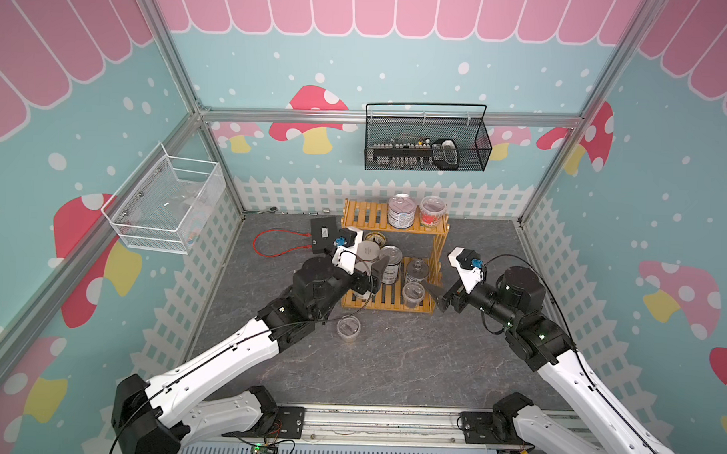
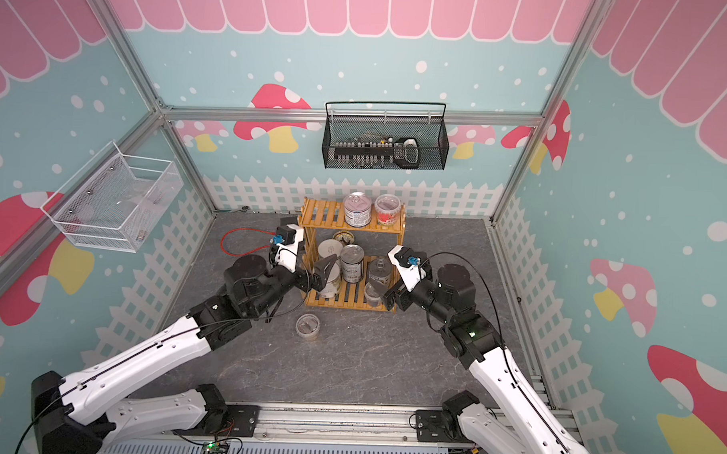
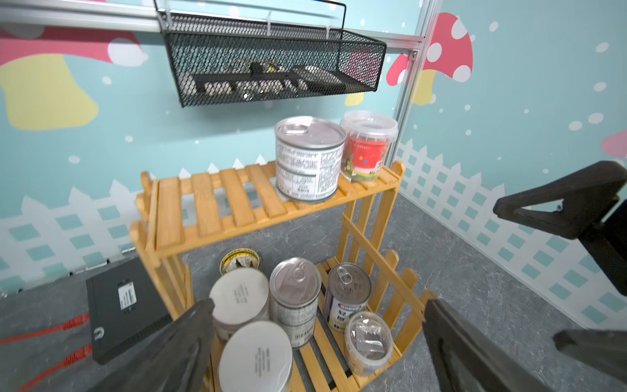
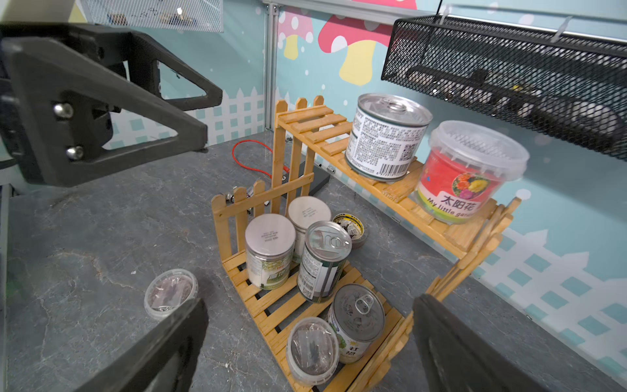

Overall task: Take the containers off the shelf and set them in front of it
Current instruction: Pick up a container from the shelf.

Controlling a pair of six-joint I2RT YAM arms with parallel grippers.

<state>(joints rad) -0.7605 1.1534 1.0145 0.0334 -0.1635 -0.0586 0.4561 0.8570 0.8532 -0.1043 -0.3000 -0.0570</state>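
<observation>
A honey-yellow two-tier wooden slat shelf (image 1: 362, 219) stands on a grey marbled counter (image 1: 390, 362), and two robot arms reach towards its lower tier. The left hand (image 3: 318, 302) is spread wide open and holds nothing. Just beneath it on the lower tier stands a white-lidded silver can (image 3: 256, 356), with a second white-lidded can (image 3: 239, 295) just beyond and a tall labelled pull-tab tin (image 3: 295, 285) beside them. The right hand (image 4: 309, 300) is also wide open and empty, at the other end of that tier. Close before its fingers sit a small clear lidded plastic tub (image 4: 312, 349) and a shorter pull-tab tin (image 4: 356, 319). Above and beyond both hands, the upper tier carries a wide silver tin (image 3: 308, 156) and a red-labelled clear tub (image 3: 368, 146), side by side. Another clear lidded tub (image 1: 348, 328) rests on the counter in front of the shelf, behind both hands and nearer the left arm. A small yellow-and-black round container (image 3: 239, 259) lies on the counter under the upper tier, beyond the left hand.
</observation>
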